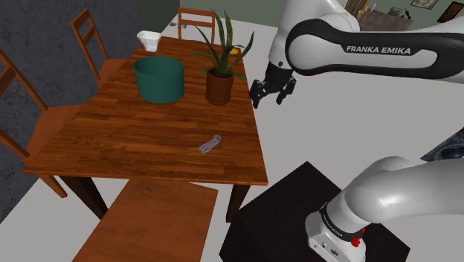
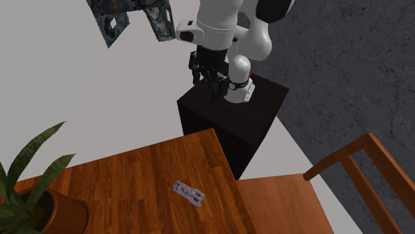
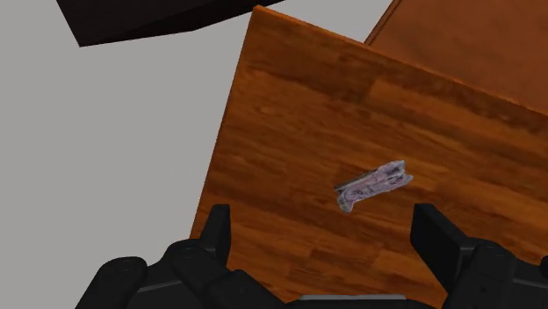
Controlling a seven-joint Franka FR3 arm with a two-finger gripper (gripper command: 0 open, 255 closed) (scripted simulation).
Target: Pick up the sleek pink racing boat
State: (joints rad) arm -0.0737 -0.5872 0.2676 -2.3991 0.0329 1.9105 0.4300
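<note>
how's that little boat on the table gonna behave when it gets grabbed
Probably light: the boat looks far smaller than the plant pot. It lies flat and slender on the table, so it likely slides or spins if nudged rather than rolling.

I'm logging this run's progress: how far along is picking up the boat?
Done: nothing yet. The pale pinkish boat lies flat on the wooden table, near its edge, untouched. In hand: the gripper hangs open in the air beside the table, and the wrist view looks down on the boat from above, with nothing between the fingers. Left: descend over the boat, close on it, lift.
</note>
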